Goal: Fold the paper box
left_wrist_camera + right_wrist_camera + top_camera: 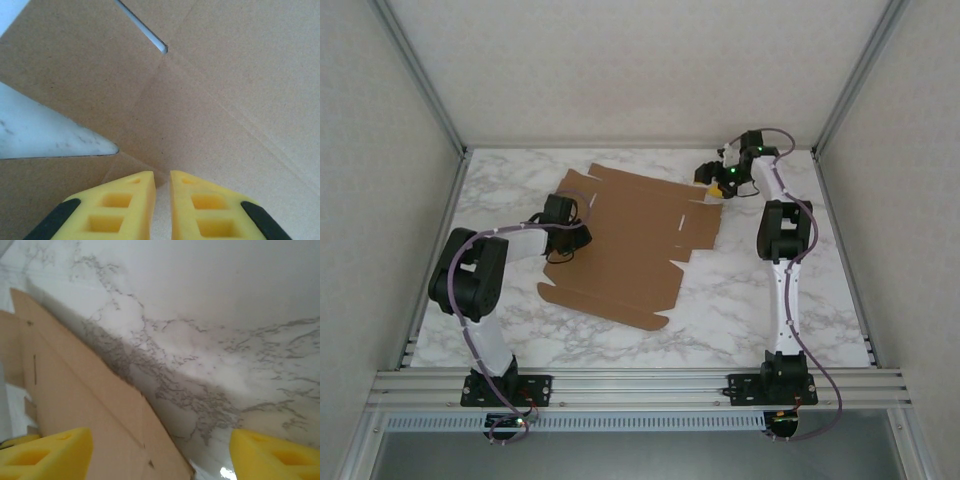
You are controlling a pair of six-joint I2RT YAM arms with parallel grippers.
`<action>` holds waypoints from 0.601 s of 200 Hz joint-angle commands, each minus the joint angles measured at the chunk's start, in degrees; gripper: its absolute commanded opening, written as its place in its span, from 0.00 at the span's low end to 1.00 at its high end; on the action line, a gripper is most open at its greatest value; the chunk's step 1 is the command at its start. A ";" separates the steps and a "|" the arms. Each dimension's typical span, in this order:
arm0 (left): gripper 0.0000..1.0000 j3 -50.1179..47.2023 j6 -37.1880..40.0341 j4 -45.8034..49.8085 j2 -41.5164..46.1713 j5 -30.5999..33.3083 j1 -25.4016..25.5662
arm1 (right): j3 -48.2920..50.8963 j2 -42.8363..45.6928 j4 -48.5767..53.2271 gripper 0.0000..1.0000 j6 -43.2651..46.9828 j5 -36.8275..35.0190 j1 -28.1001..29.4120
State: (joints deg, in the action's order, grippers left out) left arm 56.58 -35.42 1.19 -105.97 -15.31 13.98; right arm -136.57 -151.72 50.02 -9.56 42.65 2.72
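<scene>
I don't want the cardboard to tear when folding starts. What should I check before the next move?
1. Flat brown die-cut cardboard box sheet lies unfolded on the white marble table: ok.
2. Right gripper is open, with the sheet's edge running between its fingers: ok.
3. Right gripper is low enough to catch that edge: cannot tell.
4. Left gripper is nearly shut over the sheet, beside a crease, with nothing seen clamped: ok.
5. Left gripper is pressing the sheet down: cannot tell.
</scene>
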 commanded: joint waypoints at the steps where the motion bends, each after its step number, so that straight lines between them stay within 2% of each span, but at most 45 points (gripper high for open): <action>1: 0.18 -0.30 2.02 6.28 -3.34 3.91 -0.79 | 2.90 0.43 3.59 0.64 -0.28 5.25 0.92; 43: 0.18 -1.38 2.11 5.78 -2.41 3.84 -0.79 | 4.91 1.34 0.10 0.44 -2.19 2.08 1.05; 65: 0.18 -1.47 2.15 5.91 -1.89 3.80 -0.79 | 6.42 2.11 -3.31 0.25 -4.02 2.66 1.40; 87: 0.18 -1.49 1.96 5.68 -1.27 3.63 -0.79 | 10.04 4.33 -7.39 0.12 -4.76 4.77 2.17; 120: 0.19 -0.13 1.41 6.17 0.80 1.63 -1.01 | 20.85 12.05 -18.09 0.09 -4.37 4.53 2.44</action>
State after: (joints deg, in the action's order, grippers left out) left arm 56.95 -34.44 1.45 -106.04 -15.14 13.87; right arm -122.96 -146.47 39.72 -13.61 46.35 3.75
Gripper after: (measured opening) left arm 0.186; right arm 0.087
